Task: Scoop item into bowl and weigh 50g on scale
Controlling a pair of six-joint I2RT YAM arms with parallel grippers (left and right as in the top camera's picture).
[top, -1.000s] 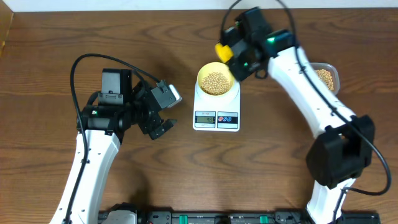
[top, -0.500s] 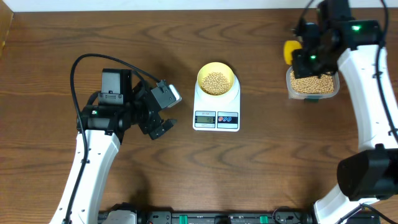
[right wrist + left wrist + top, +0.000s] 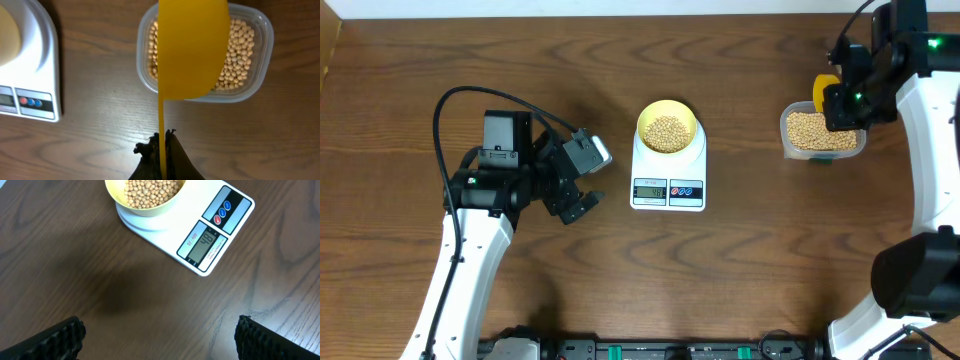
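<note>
A pale yellow bowl point(image 3: 667, 128) holding tan beans point(image 3: 667, 133) sits on the white scale point(image 3: 668, 187); in the left wrist view the bowl point(image 3: 131, 211) rests on the scale point(image 3: 200, 240), whose display reads 48. My right gripper point(image 3: 162, 142) is shut on the handle of a bright yellow scoop point(image 3: 192, 45), held above the clear tub point(image 3: 262, 60) of beans point(image 3: 237, 50); the overhead view shows the scoop point(image 3: 825, 85) over the tub point(image 3: 820, 135). My left gripper point(image 3: 582, 205) is open and empty, left of the scale.
The tub stands at the right side of the wooden table point(image 3: 740, 270), well right of the scale. A black cable point(image 3: 470, 95) loops above the left arm.
My right gripper has carried the yellow scoop from over the bowl rightward to over the clear tub. The left arm has not moved.
</note>
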